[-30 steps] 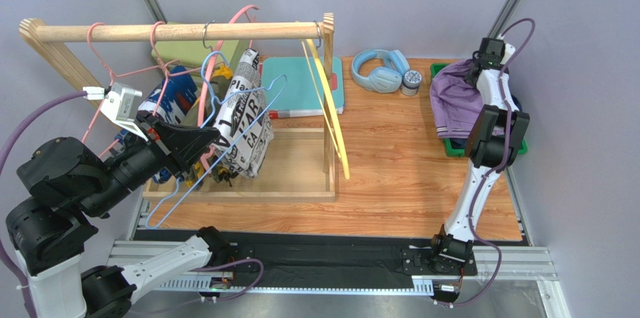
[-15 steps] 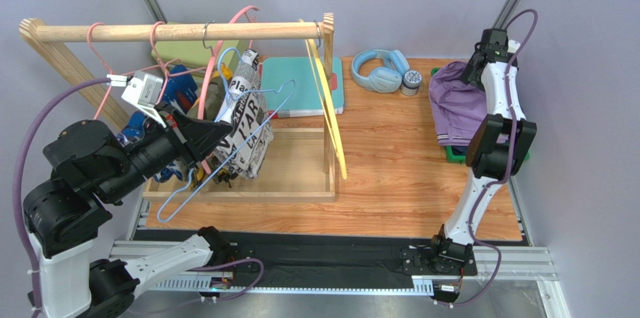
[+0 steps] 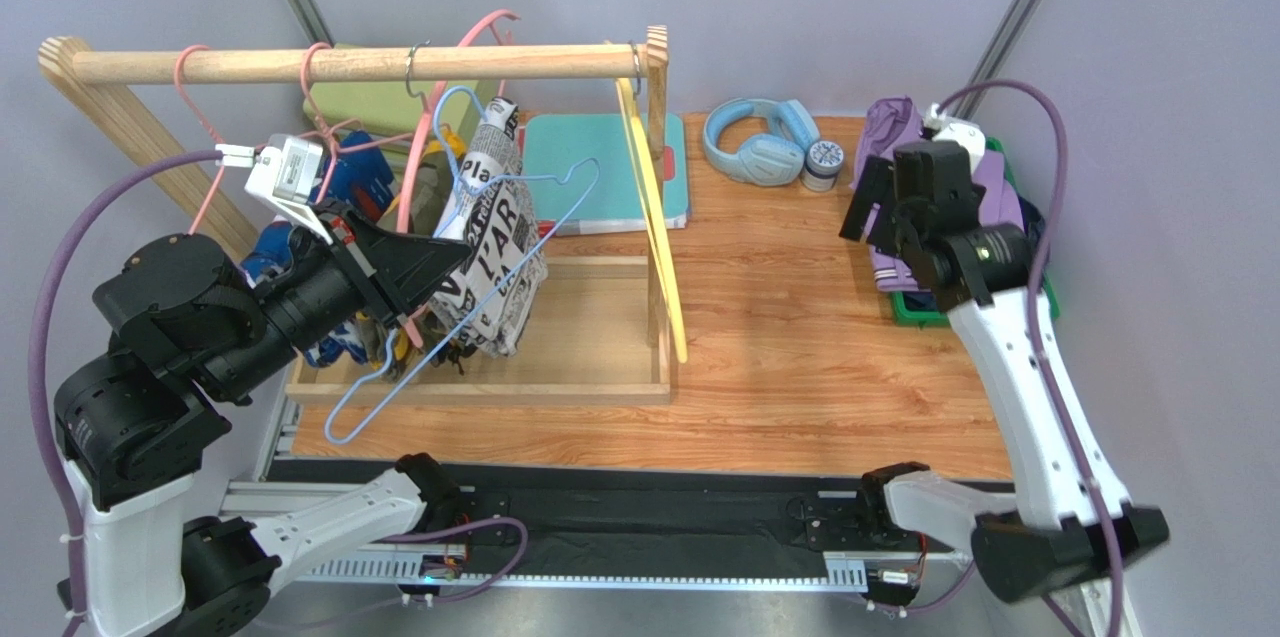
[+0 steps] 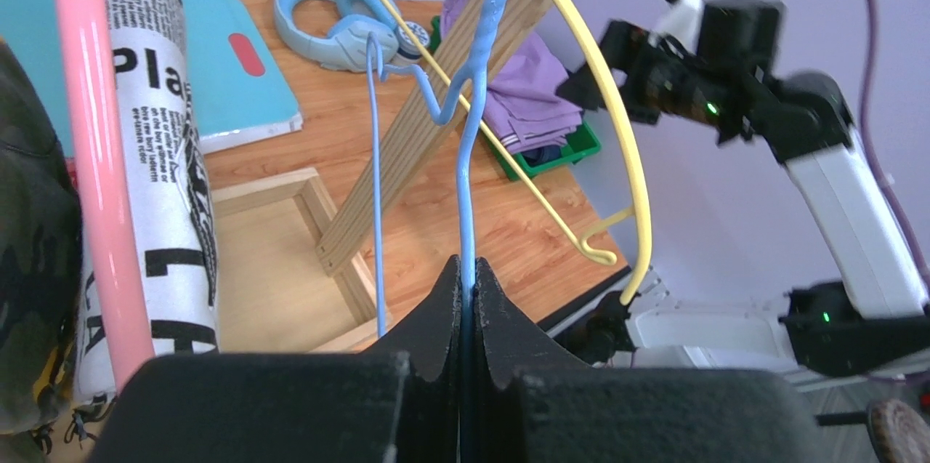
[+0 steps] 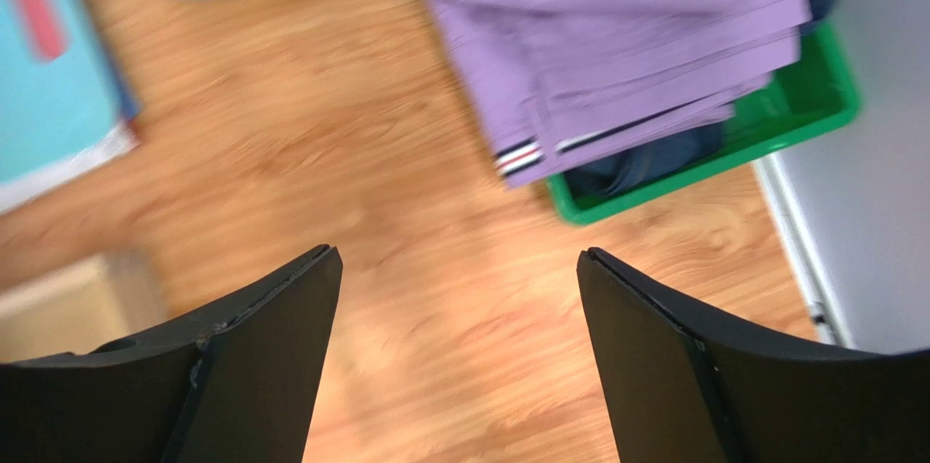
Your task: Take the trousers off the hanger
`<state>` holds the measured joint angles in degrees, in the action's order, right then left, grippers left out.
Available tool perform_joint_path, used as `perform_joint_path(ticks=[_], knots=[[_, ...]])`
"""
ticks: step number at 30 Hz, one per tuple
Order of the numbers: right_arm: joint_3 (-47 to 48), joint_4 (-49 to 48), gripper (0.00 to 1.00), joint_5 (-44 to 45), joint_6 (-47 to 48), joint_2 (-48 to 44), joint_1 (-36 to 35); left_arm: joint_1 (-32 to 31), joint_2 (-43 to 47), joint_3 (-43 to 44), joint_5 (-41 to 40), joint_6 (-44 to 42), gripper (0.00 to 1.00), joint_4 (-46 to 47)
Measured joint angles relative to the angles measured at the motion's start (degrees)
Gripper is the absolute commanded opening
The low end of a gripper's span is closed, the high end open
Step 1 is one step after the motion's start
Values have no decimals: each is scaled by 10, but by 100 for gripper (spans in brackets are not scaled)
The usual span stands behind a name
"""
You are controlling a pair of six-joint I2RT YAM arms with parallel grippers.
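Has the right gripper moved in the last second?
Yes. The right gripper has swung left and nearer in the top view, still at the green bin.

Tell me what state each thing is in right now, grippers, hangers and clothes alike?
left gripper, shut on the blue hanger.
blue hanger, off the rail, bare, held tilted.
right gripper, open, empty, above the table.
purple garment, folded, lying over the green tray.
newsprint garment, hanging from the rail.
yellow hanger, bare, hanging on the rail.
headphones, lying flat on the table.

One blue hanger [image 4: 471, 190], one yellow hanger [image 4: 644, 218], one headphone set [image 3: 769, 153].
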<state>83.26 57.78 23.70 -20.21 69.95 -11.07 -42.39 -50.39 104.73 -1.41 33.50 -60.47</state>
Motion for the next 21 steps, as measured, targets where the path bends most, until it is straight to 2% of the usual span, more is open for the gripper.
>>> perform_joint_path(ticks=[4, 7, 16, 21], knots=[[-56, 7, 85, -30, -22, -131, -36, 0, 0, 2, -35, 7, 0, 3], [-64, 21, 85, -64, -30, -192, -41, 0, -3, 14, -61, 8, 0, 8], [-108, 29, 84, -257, -56, -292, -43, 0, -33, 25, -121, 12, 0, 81], [-121, 29, 84, -321, -68, -312, -43, 0, -78, 25, -141, 14, 0, 112]])
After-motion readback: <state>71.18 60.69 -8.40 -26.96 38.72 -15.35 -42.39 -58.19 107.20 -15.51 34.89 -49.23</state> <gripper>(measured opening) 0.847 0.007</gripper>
